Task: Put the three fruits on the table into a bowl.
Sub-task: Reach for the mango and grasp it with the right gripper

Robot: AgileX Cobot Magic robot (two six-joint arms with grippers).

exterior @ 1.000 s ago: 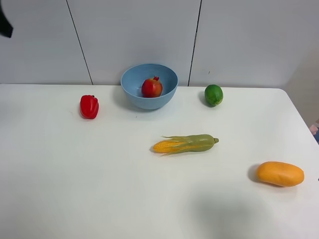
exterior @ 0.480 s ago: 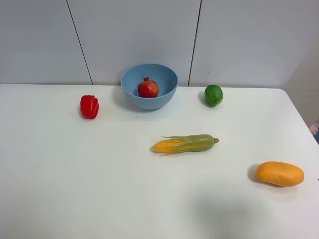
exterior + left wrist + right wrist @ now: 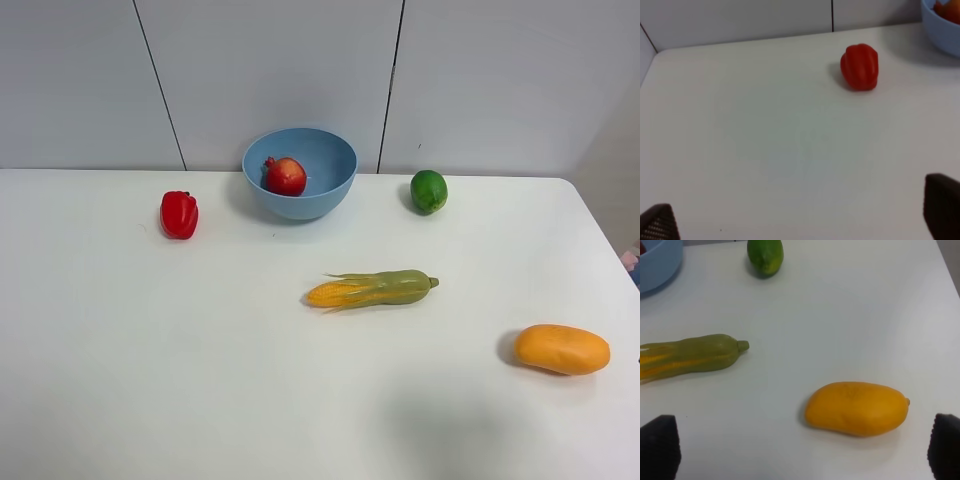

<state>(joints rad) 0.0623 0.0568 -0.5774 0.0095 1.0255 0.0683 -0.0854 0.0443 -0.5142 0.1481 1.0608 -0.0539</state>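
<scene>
1. exterior high: the pomegranate (image 3: 286, 176) sits in the bowl (image 3: 300, 208) at 12 o'clock on the table (image 3: 150, 350). the lime (image 3: 428, 190) at 1 o'clock and the mango (image 3: 561, 349) at 4 o'clock both lie outside it.
2. left wrist: the left gripper (image 3: 800, 215) gapes wide and empty, with the pepper (image 3: 859, 66) well ahead.
3. right wrist: the right gripper (image 3: 802, 446) is spread wide, holding nothing, close to the mango. it is probably smooth, firm and light, so pinch across its narrow middle.
</scene>
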